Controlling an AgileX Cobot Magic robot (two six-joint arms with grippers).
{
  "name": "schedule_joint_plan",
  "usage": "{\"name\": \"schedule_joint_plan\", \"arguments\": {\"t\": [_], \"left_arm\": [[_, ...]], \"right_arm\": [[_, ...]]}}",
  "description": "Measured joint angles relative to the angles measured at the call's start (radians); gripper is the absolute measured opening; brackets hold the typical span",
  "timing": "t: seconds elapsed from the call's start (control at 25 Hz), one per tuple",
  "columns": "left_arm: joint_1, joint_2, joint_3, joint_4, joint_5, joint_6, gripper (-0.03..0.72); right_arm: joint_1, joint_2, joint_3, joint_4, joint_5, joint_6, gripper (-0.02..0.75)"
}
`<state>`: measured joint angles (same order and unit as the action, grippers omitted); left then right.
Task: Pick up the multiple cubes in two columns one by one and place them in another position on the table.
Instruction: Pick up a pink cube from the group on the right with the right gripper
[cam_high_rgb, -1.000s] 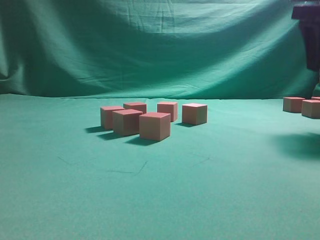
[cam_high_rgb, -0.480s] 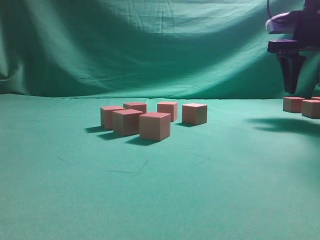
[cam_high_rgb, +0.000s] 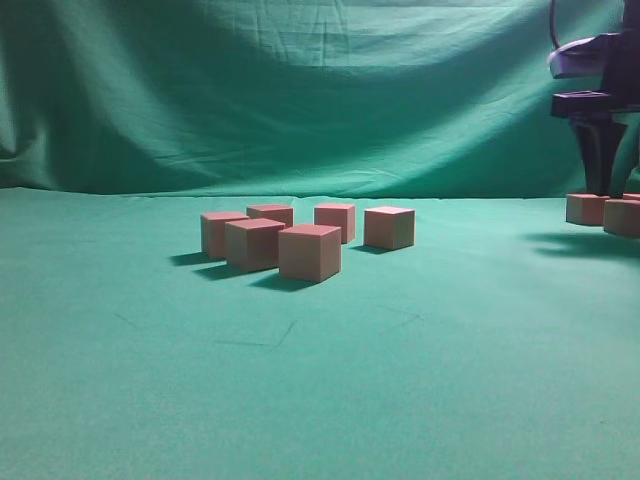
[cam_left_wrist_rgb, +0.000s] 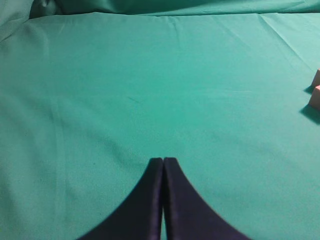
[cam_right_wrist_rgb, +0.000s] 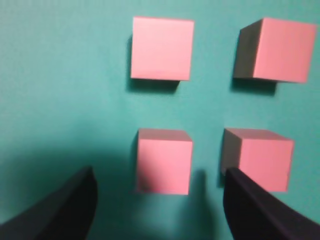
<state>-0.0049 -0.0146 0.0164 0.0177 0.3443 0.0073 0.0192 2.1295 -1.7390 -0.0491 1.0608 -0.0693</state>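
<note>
Several pinkish cubes sit grouped on the green table at mid-view. Three more cubes stand at the far right edge. My right gripper hangs just above those, pointing down. In the right wrist view it is open, dark fingers spread wide. Below it lie cubes in two columns; the near left cube is between the fingers, the near right cube is by the right finger. My left gripper is shut and empty over bare cloth.
A draped green backdrop rises behind the table. In the left wrist view, two cube corners show at the right edge. Green cloth stretches between the middle group and the right-hand cubes.
My right arm has come into the exterior view from the upper right and lowered toward the cubes at the right edge. The cubes have not moved.
</note>
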Motion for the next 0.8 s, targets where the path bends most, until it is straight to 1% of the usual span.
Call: {"name": "schedule_joint_plan", "arguments": {"t": [0.24,0.64,0.68,0.72,0.8], "left_arm": [[0.000,0.000,0.000,0.000,0.000,0.000,0.000],[0.000,0.000,0.000,0.000,0.000,0.000,0.000],[0.000,0.000,0.000,0.000,0.000,0.000,0.000],[0.000,0.000,0.000,0.000,0.000,0.000,0.000],[0.000,0.000,0.000,0.000,0.000,0.000,0.000]], "right_arm": [[-0.010,0.017,-0.001,0.034,-0.037,-0.004,0.531],[-0.010,0.066,-0.001,0.040,-0.058,-0.021,0.531],[-0.010,0.068,-0.001,0.040,-0.058,-0.021,0.476],[-0.010,0.070,-0.001,0.040,-0.060,-0.021,0.473],[-0.010,0.070,-0.001,0.042,-0.060,-0.021,0.360]]}}
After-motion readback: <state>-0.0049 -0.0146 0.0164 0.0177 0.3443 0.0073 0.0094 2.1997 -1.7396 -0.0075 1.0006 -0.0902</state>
